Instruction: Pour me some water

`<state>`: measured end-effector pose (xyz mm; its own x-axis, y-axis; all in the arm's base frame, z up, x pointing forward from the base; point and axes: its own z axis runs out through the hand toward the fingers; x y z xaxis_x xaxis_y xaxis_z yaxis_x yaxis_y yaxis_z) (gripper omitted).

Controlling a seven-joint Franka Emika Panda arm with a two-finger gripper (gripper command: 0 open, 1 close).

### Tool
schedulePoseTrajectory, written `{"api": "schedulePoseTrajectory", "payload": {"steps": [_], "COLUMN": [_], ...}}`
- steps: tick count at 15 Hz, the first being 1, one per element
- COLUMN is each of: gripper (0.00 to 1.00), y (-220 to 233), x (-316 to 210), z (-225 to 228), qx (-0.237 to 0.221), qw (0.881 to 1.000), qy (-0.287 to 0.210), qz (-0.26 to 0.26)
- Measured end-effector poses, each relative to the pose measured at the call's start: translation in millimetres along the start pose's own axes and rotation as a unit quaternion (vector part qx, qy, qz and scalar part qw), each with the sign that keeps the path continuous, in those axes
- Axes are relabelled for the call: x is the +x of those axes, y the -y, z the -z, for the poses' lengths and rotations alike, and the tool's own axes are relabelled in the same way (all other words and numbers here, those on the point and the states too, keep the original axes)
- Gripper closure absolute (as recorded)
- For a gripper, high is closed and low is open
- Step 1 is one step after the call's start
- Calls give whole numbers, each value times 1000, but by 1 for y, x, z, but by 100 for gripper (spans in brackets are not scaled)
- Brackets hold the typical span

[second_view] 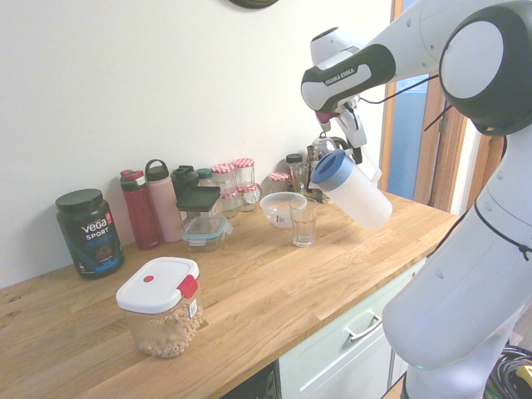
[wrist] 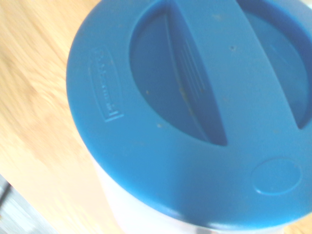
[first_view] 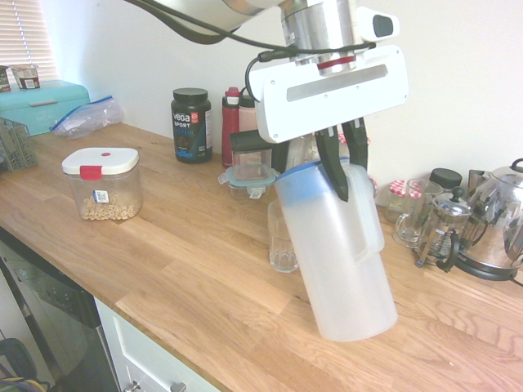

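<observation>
Gripping the jug [first_view: 343,261] by the top of its side handle, the gripper [first_view: 345,175] holds it clear of the worktop [first_view: 188,269] in the first exterior view, its dark fingers clamped together on the handle just under the blue lid [first_view: 296,173]. The jug hangs tilted, its lid end leaning toward ten o'clock and its base toward five o'clock. The drinking glass [first_view: 283,241] stands upright on the worktop at about nine o'clock of the jug's body, partly hidden behind it. No stream of water is visible, and I cannot tell how full the frosted jug is.

From the second exterior view the jug [second_view: 353,193] is plainly in the air, tipped so that the lid [second_view: 331,169] faces ten o'clock. The glass [second_view: 304,223] sits at about eight o'clock of the lid, near but apart, and looks empty or nearly so. A clear bowl [second_view: 281,208] stands just behind the glass.

The wrist view is filled by the lid [wrist: 195,112], seen close and a little blurred, with worktop wood beyond it.

As I judge it, the lifting and carrying are done and the tilt has begun. Left to do: bring the spout over the glass, tip further until water runs, then right the jug and set it down.
</observation>
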<state>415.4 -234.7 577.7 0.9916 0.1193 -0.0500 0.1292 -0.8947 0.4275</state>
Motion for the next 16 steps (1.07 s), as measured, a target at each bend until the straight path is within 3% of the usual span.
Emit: {"api": "schedulePoseTrajectory", "payload": {"steps": [10,16], "gripper": [100,100], "y": [11,17], "x": [18,23], "z": [2,3], "qx": [-67,-78], "qw": [997,996], "qy": [32,34], "qz": [27,31]}}
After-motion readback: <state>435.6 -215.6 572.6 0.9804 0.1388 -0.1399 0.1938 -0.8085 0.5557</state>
